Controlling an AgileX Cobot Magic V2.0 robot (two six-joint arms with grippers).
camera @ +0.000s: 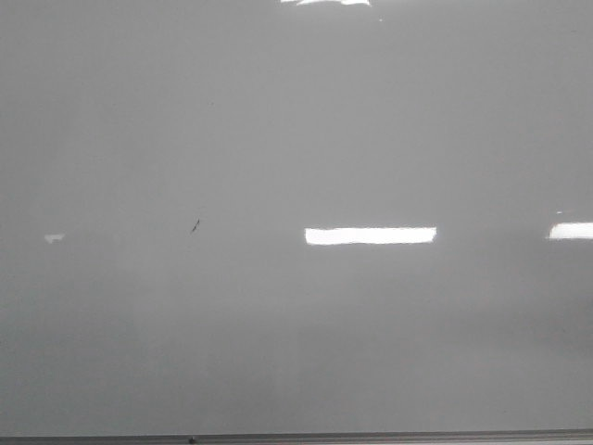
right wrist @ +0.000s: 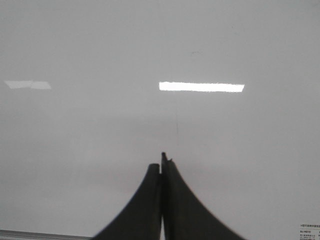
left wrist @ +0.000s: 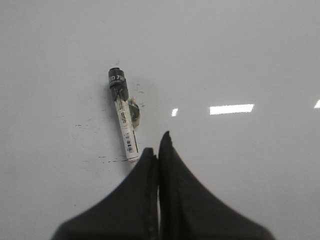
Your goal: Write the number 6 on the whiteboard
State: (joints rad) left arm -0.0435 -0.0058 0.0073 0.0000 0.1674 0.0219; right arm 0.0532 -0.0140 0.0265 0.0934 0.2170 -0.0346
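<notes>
Marker (left wrist: 122, 116) on whiteboard (left wrist: 240, 60), touching left tool (left wrist: 156, 145)

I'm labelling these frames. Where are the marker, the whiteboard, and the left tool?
marker (left wrist: 123, 120), left wrist view, on its white barrel.
whiteboard (camera: 296, 334), front view, on bare surface.
left tool (left wrist: 158, 150), left wrist view, between its fingertips.

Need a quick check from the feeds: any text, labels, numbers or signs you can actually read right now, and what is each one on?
Nothing can be read with certainty.
Marker cap: pale letters, too blurred to read.
Marker barrel: printed label with a barcode, too small to read.
Sticker at the edge of the right wrist view: small print, unreadable and cut off.
Whiteboard: no written digit in the front view, only a tiny dark mark.
</notes>
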